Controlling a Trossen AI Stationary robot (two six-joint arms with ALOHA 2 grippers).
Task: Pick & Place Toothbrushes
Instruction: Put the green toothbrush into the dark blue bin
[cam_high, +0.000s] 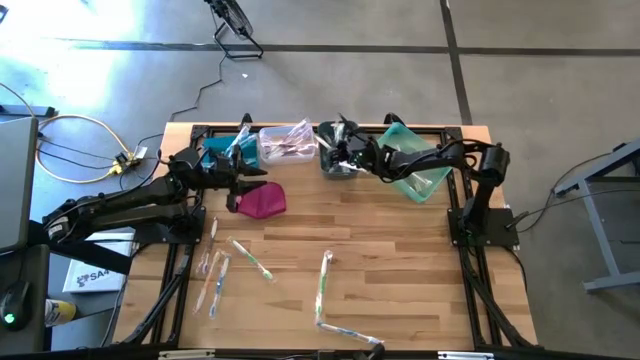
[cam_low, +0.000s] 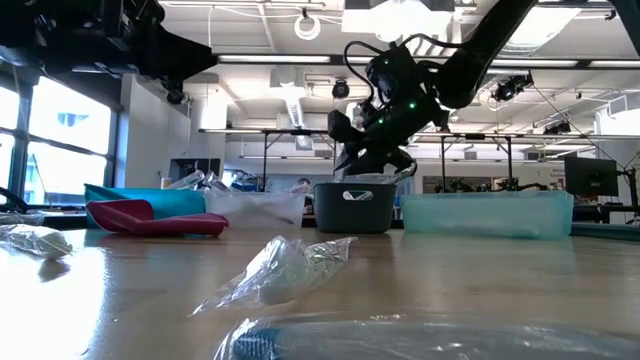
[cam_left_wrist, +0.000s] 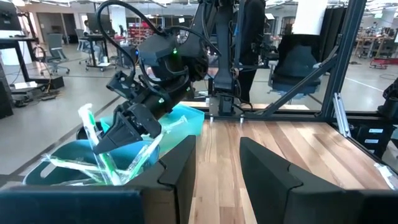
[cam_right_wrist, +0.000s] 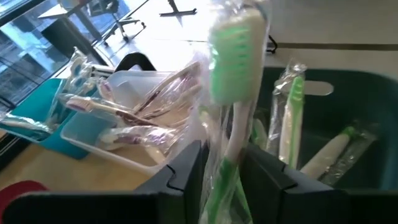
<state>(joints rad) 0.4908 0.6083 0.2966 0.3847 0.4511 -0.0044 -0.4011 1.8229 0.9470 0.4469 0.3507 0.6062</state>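
My right gripper (cam_right_wrist: 222, 174) is over the grey bin (cam_high: 340, 163) at the table's far edge, opening around a wrapped green toothbrush (cam_right_wrist: 236, 62) whose head sticks up. More green toothbrushes (cam_right_wrist: 292, 118) stand in that bin. Loose toothbrushes (cam_high: 213, 272) (cam_high: 323, 285) lie flat on the near half of the table. My left gripper (cam_left_wrist: 217, 180) is open with nothing between its fingers, beside the magenta pouch (cam_high: 262, 200). My right gripper has the toothbrush's wrapped handle (cam_right_wrist: 225, 158) between its two fingers, below the head. The fingers come from the table's right, slanting down, and lie across the handle. The toothbrush stands about upright, head up; its lower end is hidden below the fingers.
Along the far edge stand a blue bin (cam_high: 218, 152), a clear bin (cam_high: 285, 140) holding pink toothbrushes, the grey bin and a teal bin (cam_high: 415, 172). A crumpled wrapper (cam_low: 285, 268) lies near the front. Bare wood lies in the middle of the table.
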